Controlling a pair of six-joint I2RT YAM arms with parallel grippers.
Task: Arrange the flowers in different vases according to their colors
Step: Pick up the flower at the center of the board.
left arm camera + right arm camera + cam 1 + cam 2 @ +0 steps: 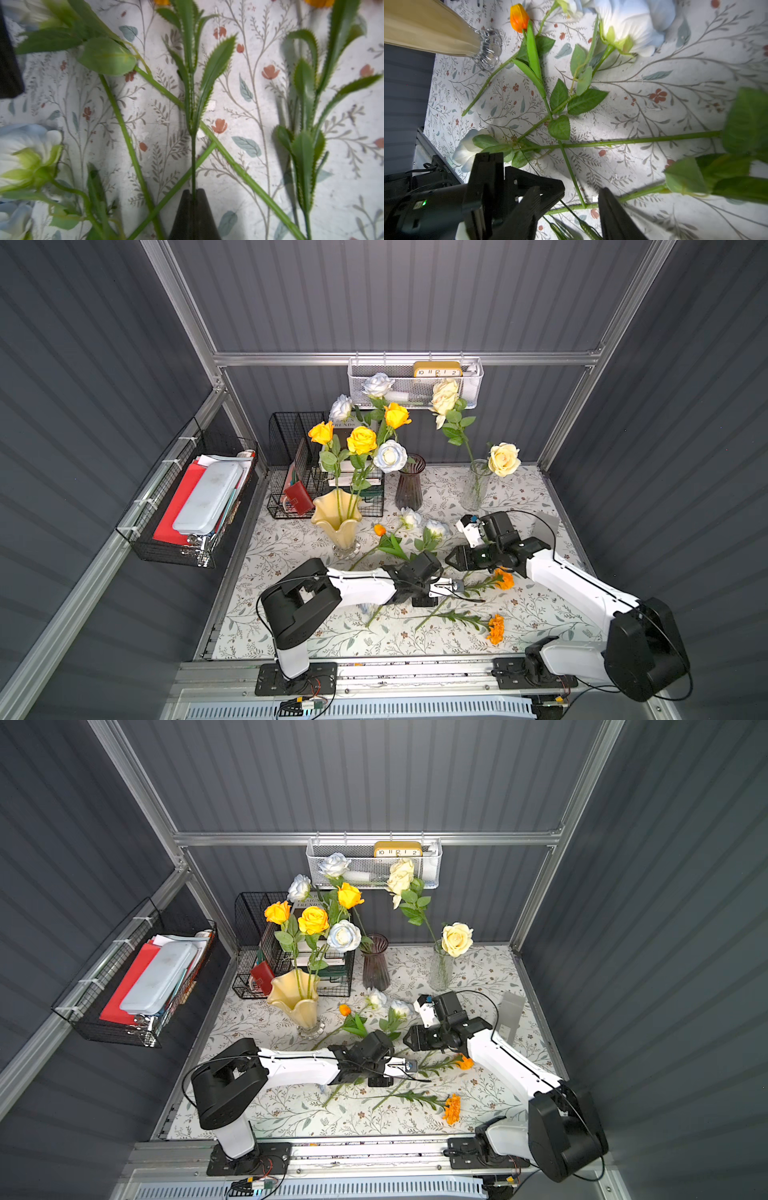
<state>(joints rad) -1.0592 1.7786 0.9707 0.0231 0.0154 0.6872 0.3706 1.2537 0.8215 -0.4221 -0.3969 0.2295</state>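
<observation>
1. Marigold, ruffled orange on a thin green saw-leaved stem [503,579]: its bare stem end is pinched between the black fingers [185,207] of the left gripper [193,192], which are closed tight on it.
2. Its long axis runs across the table, roughly in line with the left forearm. The bloom points toward the robot's right, away from the gripper, close to the floral-printed tablecloth [540,614].
3. Green rose stems [228,161] cross on the cloth beneath the held stem.
4. Just beside it, nearer the robot's base, a second orange marigold [496,628] lies flat, bloom also to the right.
5. The right gripper [569,189] hovers over those crossing stems, its black fingers [612,212] about half apart. One stem passes between them, and I cannot tell whether they touch it.
6. Farther back stand a creamy-yellow wavy-rimmed vase [332,506], a dark purple ribbed glass vase [409,487] and a clear glass cylinder vase [471,489].
</observation>
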